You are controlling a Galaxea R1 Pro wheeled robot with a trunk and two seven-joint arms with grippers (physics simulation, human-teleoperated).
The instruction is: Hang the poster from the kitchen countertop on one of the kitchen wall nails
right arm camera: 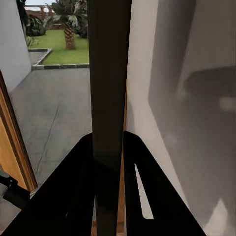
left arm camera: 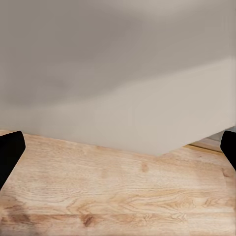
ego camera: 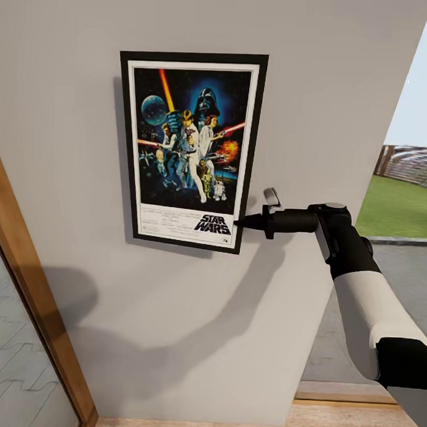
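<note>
The poster (ego camera: 190, 150) is held flat against the grey wall (ego camera: 67, 171), its lower right edge (right arm camera: 109, 98) pinched by the right gripper (ego camera: 240, 223), the left gripper (left arm camera: 118, 157) is spread wide over the wood floor (left arm camera: 118, 201).

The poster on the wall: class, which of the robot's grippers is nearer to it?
Right. The right gripper clamps the poster's lower right frame edge; the left gripper points at wood floor and wall base.
</note>
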